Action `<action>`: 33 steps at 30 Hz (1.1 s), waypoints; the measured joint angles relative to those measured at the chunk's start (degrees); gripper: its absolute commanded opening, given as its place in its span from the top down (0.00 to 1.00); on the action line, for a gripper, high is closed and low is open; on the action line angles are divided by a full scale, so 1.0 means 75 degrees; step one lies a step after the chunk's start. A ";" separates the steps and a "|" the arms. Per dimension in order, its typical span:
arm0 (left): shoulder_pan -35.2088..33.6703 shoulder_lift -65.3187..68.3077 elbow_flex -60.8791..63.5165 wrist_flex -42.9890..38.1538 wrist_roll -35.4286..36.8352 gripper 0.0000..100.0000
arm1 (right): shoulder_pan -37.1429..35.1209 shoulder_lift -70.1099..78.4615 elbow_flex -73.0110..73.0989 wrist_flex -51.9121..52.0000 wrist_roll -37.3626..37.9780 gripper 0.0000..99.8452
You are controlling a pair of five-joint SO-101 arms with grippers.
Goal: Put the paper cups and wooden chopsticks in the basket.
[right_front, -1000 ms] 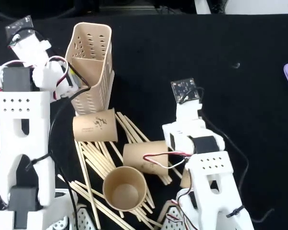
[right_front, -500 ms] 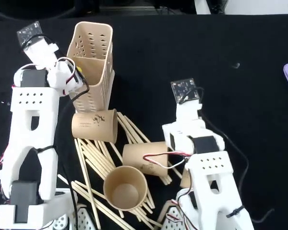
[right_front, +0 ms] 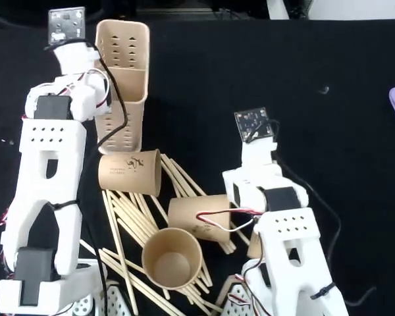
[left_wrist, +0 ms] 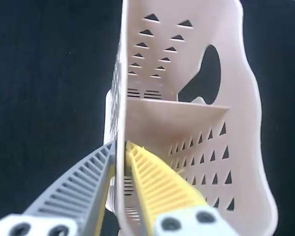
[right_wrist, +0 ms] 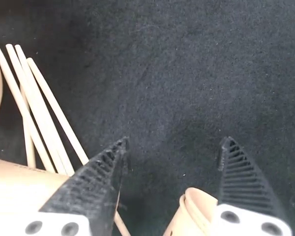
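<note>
At the table's (right_front: pixel 329 164) far left, the left gripper (left_wrist: pixel 120 146) had its jaws clamped on the basket's (right_front: pixel 122 79) wall, one inside and one outside.
Within the last second its arm had swung the basket from a lean to nearly upright and farther back, so its mouth looked better placed for loading. It appeared empty. Three cups (right_front: pixel 130 172) and the chopsticks (right_front: pixel 128 217) lay just before it. The right gripper (right_wrist: pixel 172 147) hung open over the table. A fourth cup (right_wrist: pixel 194 209) was mostly hidden under the right arm. Whether the basket's base touched the table could not be told.
</note>
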 measured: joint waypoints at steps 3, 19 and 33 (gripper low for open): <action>-0.0012 0.0000 -0.0059 0.0000 0.0012 0.87 | 0.0000 0.0000 0.0000 0.0000 0.0000 0.71; -0.0879 0.0000 -0.0903 0.1489 0.1430 0.75 | 0.0000 0.0000 0.0117 0.0000 0.0000 0.71; -0.0832 -0.0012 -0.2520 0.5087 0.3880 0.75 | 0.0000 0.0000 0.0117 0.0000 0.0000 0.71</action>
